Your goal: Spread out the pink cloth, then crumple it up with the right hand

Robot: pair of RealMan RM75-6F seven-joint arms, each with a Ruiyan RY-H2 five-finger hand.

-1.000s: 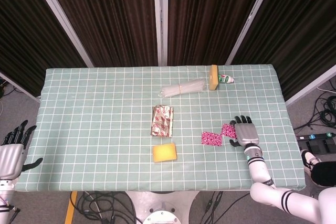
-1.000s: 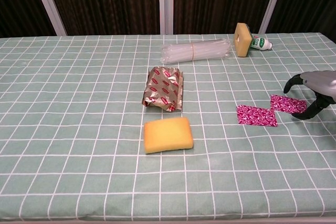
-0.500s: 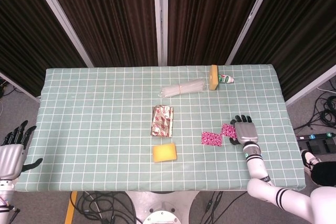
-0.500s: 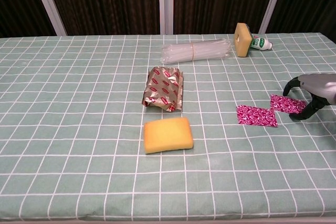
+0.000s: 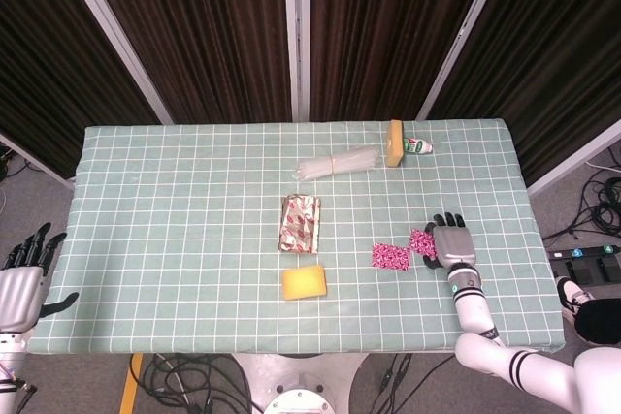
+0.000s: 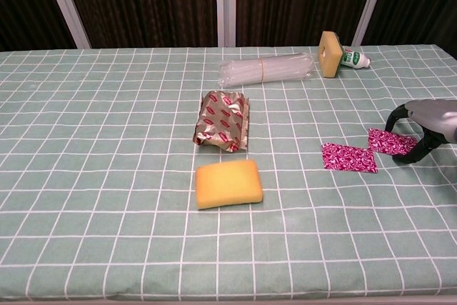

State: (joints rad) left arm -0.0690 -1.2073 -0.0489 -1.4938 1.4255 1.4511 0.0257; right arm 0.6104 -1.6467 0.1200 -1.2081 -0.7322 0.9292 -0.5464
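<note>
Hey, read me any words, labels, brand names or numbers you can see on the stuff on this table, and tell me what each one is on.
Nothing reads clearly.
Silver and red foil packet: repeated red logos, too blurred to read.
Small white bottle with green label: print too small to read.
Pink cloth: pattern only, no text.

No legible text anywhere. Foil packet [image 6: 223,121] & small bottle [image 6: 353,58] carry print, but too small/blurred to read.
</note>
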